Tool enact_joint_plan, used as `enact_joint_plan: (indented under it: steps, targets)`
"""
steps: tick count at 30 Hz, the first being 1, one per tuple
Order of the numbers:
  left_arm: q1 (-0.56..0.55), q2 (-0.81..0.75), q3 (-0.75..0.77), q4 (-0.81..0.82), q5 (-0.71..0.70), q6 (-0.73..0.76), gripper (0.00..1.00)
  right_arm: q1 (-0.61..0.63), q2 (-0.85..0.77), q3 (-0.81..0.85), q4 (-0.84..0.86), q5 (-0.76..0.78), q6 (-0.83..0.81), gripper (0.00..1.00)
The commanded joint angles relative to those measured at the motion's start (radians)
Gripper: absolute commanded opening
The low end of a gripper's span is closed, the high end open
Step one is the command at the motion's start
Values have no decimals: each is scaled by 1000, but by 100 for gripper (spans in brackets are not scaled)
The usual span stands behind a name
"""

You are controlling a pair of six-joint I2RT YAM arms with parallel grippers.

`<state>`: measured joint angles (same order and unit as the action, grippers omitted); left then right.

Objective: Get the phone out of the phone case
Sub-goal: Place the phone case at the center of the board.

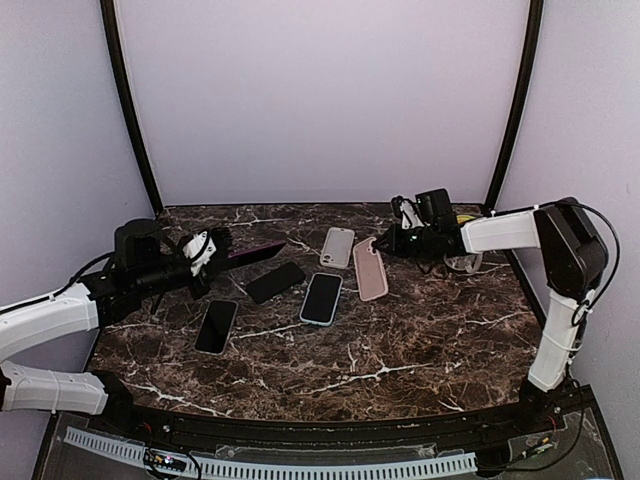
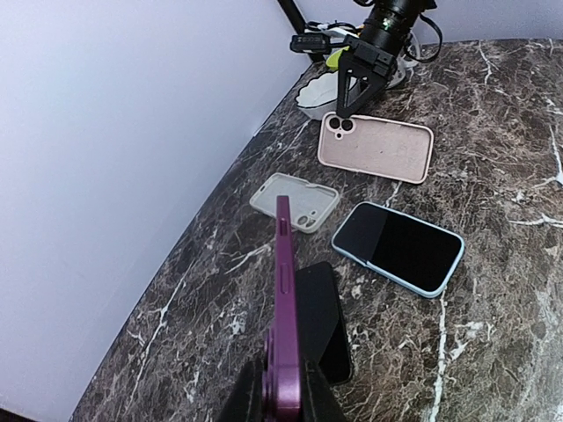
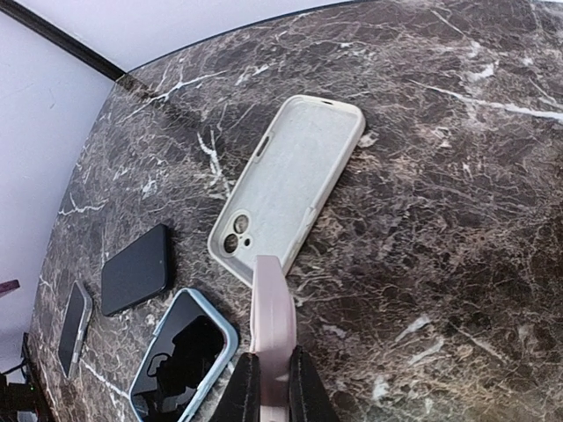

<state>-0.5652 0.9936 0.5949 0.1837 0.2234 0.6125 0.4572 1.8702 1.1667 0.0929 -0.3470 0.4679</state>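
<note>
Clamping edge-on, left gripper (image 2: 283, 382) tight on purple case (image 2: 283, 281), right gripper (image 3: 273, 376) pinching pink case (image 3: 272, 303) by its rim.

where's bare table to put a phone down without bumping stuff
Bare marble table runs along the near edge and to the right of the pink case. It is crowded at back centre: grey case, blue-cased phone, black phone.

The table (image 1: 400, 350) is dark, white-veined marble-look stone, smooth with a faint sheen. The pink case (image 2: 376, 147) looks like soft matt silicone, and the pale grey case (image 3: 290, 180) shows a matt, felt-like lining. The blue-cased phone (image 2: 400, 246) has a glossy glass screen, the purple case (image 2: 283, 352) a smooth satin finish
</note>
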Motion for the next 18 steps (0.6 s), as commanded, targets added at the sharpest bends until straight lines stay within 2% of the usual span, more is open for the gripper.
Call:
enact_joint_plan:
  steps: [1,7,11,14,18]
  targets:
    - [53,11,54,104,14,-109,0,-24,65,41,84,-44,31,0]
    - [143,118,163,17,-13,-264,0,-30,115,67,61,13,13,0]
    - [214,200,244,-45,39,-380,0,-31,137,104,5,71,-25,0]
    - [265,267,325,-109,113,-466,0,-31,146,113,-11,78,-51,6]
    - [280,335,391,-151,120,-573,0,-31,141,112,-34,92,-84,13]
